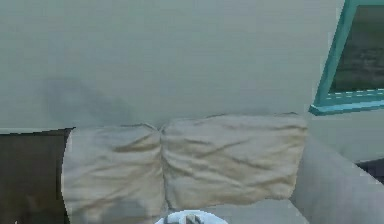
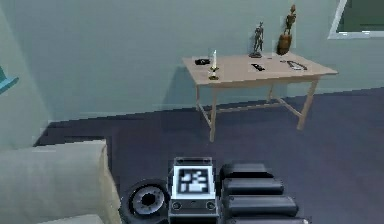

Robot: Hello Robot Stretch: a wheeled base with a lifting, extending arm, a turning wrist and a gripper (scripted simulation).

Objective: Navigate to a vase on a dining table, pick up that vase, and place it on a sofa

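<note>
Sofa (image 1: 230, 160): directly ahead. Step: placement approach, probably. Gripper (image 2: 148, 200): jaw state and load cannot be told. Next: rotate, presenting reach side to sofa.

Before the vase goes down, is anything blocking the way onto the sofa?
Nothing visible does. The sofa lies right ahead, its two cushions against the wall. A whitish rounded thing shows at the forward view's bottom edge before them; whether it is the vase cannot be told.
</note>
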